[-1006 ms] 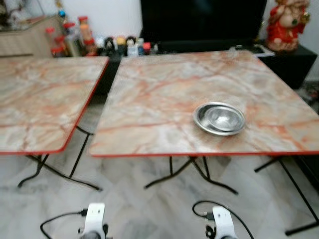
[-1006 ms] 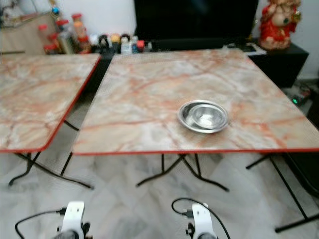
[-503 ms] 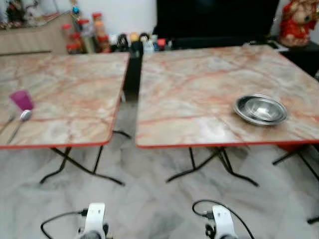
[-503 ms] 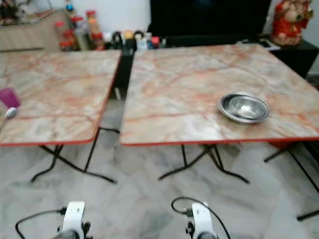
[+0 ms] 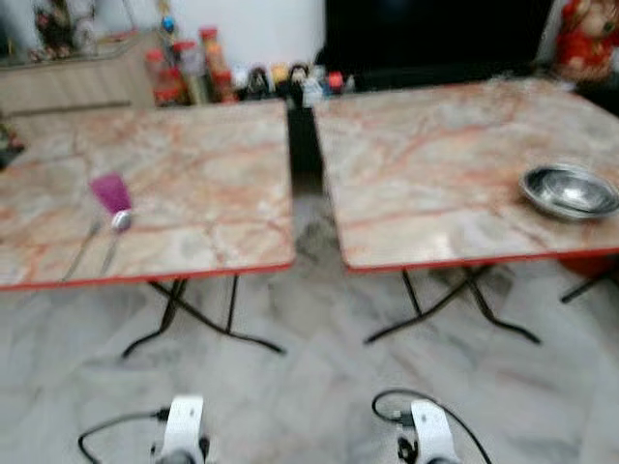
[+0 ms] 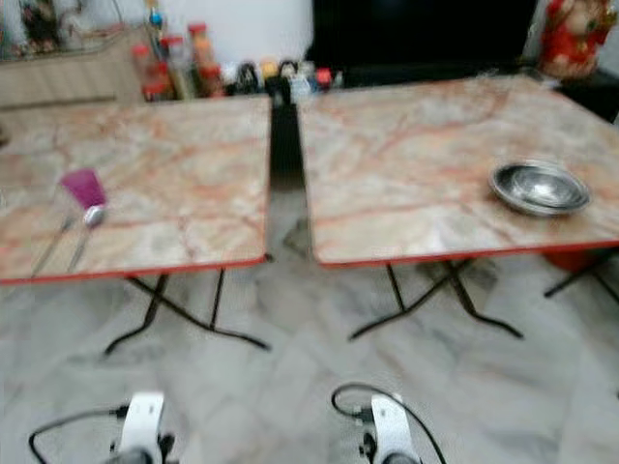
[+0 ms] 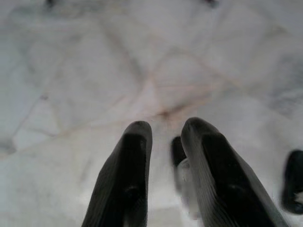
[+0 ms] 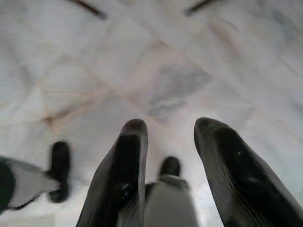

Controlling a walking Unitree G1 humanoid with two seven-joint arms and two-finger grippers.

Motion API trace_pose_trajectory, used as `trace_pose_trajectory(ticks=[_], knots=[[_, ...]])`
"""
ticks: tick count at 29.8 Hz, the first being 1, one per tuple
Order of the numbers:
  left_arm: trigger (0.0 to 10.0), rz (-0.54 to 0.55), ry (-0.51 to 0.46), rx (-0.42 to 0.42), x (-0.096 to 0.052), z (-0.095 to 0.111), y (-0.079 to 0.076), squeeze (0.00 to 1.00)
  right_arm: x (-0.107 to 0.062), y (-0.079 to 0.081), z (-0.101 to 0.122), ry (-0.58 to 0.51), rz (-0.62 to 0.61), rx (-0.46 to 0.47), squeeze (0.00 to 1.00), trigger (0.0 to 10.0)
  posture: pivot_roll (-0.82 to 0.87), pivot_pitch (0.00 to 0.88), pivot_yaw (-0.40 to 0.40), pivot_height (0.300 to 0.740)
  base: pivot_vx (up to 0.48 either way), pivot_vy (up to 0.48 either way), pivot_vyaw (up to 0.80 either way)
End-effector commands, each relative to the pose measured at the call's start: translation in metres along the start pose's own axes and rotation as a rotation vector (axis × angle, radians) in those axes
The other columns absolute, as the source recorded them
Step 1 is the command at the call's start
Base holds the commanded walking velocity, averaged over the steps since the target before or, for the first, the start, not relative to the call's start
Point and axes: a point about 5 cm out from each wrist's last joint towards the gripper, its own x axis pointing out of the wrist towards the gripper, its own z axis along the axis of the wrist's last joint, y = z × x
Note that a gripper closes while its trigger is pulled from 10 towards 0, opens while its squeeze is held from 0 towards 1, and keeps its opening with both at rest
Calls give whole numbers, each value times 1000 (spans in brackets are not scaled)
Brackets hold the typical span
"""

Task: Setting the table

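Observation:
A steel bowl on a steel plate sits near the front middle of the right marble-patterned table. On the left table stands a pink cup, with a spoon and a second thin utensil lying in front of it. Both arms hang low over the floor, well short of the tables. My left gripper is open with nothing between its fingers. My right gripper is open too, and holds nothing.
A gap runs between the two red-edged tables, whose black folding legs spread over the marble floor. Bottles and jars line the back beside a black TV. A red figurine stands at the far right.
The camera has swung left: the bowl now sits at the picture's right edge and the left table with cup and spoon has come into view. Both arms hang as before.

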Motion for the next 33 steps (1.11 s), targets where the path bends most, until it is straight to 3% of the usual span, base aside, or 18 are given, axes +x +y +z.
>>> trace_pose_trajectory(ticks=[1, 28, 33], knots=[[10000, 13, 15, 1, 0, -2, 4, 0, 1, 2, 5, -14, 4, 2, 0, 10000, 12, 0, 23, 719, 0, 480, 0], [10000, 13, 11, 0, 0, -2, 1, 0, 0, -2, 2, -13, -10, 18, 0, 10000, -7, 0, 25, 719, 0, 480, 0], [10000, 21, 2, 7, 0, -1, 2, 0, 0, -4, 5, -19, -19, 23, 0, 10000, 1, 0, 18, 719, 0, 137, 0]])
